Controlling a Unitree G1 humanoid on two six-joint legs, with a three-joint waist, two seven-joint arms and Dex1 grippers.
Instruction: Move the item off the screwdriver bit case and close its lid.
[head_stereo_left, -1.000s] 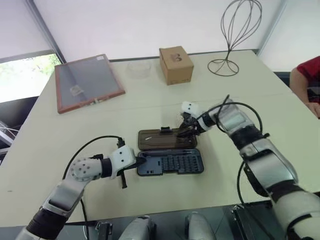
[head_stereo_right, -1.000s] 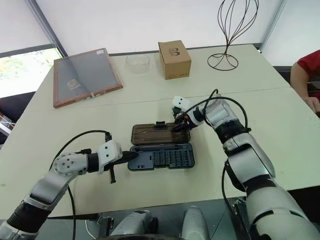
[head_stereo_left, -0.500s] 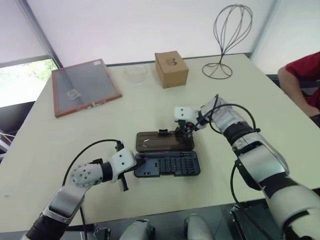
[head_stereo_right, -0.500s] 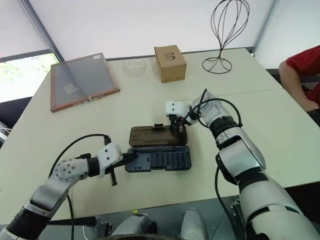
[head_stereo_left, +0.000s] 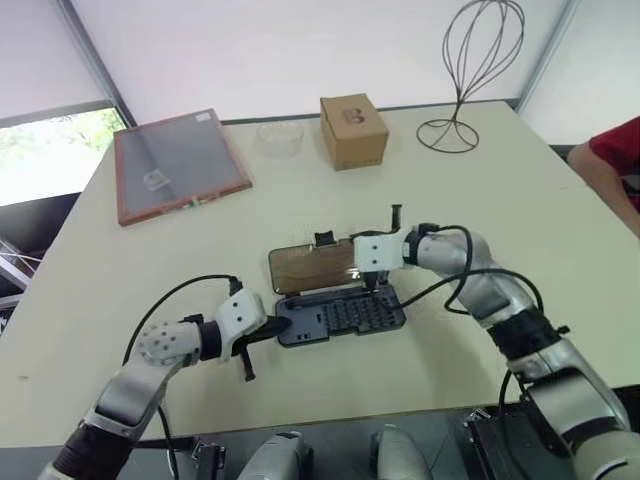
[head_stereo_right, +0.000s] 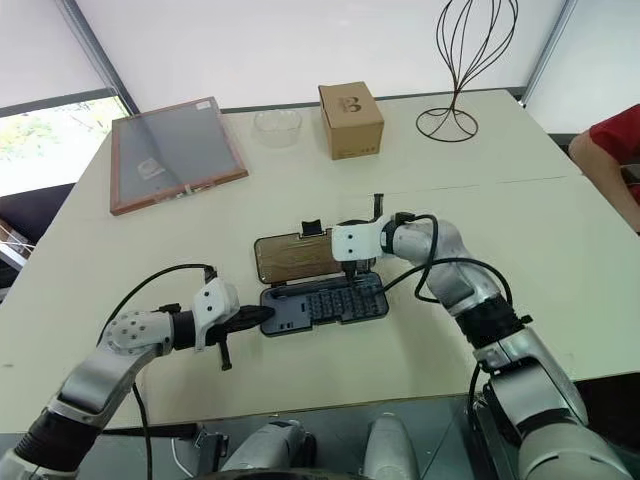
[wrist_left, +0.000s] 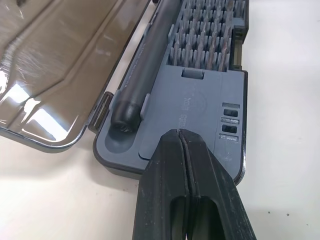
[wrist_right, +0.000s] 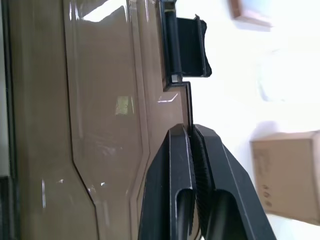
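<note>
Partly hidden lid edge (wrist_right: 186, 105) clamped in right claw (wrist_right: 191, 131); left claw (wrist_left: 178, 135) together, touching case (wrist_left: 200, 105).

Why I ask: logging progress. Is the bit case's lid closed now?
No, the lid stands open behind the bit tray, its edge pinched in the right claw.

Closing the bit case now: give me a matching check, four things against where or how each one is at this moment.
Things:
1. left gripper
2. right gripper
3. screwdriver handle
4. cardboard box

States:
A. standing on the far side of the table
B. pinching the edge of the half-raised lid
C. lying in the case base, along the hinge side
D. shut, tips resting on the end of the base

Pairs: 1-D, 2-B, 3-C, 4-A
</note>
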